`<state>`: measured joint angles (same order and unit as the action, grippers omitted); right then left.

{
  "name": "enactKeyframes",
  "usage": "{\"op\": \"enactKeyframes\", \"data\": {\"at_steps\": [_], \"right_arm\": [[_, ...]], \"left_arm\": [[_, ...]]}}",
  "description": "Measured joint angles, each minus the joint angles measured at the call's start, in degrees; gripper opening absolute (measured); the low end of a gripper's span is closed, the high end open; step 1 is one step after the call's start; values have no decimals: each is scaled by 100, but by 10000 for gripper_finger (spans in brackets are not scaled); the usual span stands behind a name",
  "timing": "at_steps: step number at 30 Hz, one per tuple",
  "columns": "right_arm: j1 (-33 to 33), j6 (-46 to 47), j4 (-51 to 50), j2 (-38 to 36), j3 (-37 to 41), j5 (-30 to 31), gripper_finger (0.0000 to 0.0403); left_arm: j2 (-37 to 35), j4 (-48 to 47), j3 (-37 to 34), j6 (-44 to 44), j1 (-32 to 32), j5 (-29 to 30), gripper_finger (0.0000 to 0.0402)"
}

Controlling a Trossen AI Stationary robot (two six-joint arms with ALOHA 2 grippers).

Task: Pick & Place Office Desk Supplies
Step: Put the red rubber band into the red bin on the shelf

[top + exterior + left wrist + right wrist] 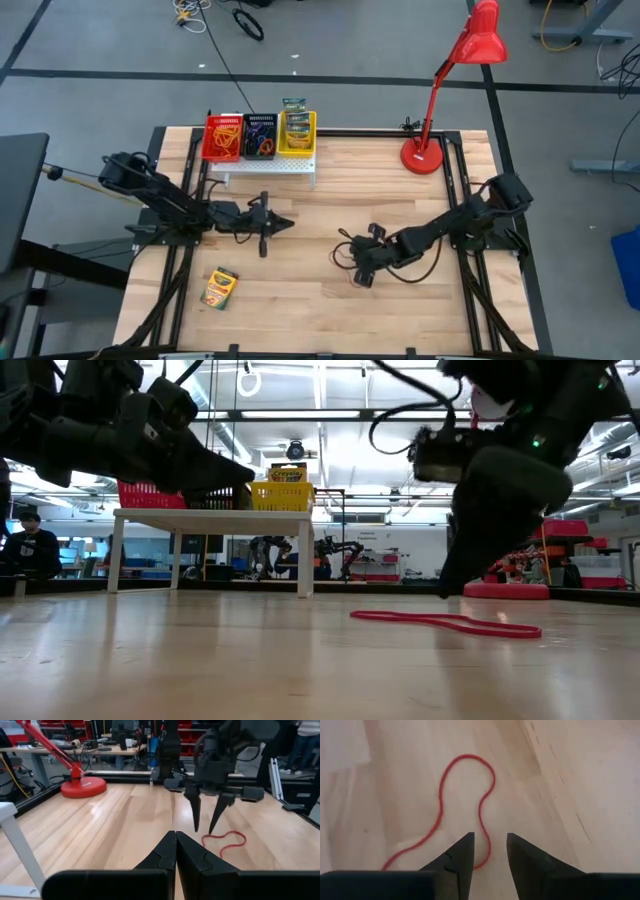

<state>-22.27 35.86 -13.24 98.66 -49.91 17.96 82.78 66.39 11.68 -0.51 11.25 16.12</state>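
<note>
We see the right gripper (490,851) part-open, empty, pointing down over the red rubber band (462,805) lying flat on the table (330,300) near centre, toward 4 o'clock. The left gripper (175,851), closed and empty, reaches level toward 3 o'clock.

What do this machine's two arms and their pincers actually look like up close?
Both arms are dark, nearly black, jointed segments with loose black cables looping alongside. The left gripper ends in two matte black wedge-shaped fingers with stepped inner edges. The right gripper has the same black tapered fingers, long and pointed below a blocky black body.
</note>
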Motion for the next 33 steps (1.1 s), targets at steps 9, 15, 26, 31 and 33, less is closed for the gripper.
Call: {"op": "enactKeyframes", "data": {"at_steps": [9, 15, 26, 31, 33], "right_arm": [[239, -869, 211, 396, -19, -369, 105], [322, -1258, 308, 392, -17, -411, 21], [390, -2552, 70, 302, -616, 37, 5], [539, -2944, 639, 294, -681, 546, 3], [588, -3045, 921, 294, -682, 723, 2]], "left_arm": [[9, -32, 7, -7, 0, 26, 11], [9, -50, 5, -160, 0, 140, 11], [9, -437, 101, -698, -86, -362, 11], [9, -1678, 599, -916, 77, -236, 28], [11, -2096, 839, -919, 143, 10, 44]]}}
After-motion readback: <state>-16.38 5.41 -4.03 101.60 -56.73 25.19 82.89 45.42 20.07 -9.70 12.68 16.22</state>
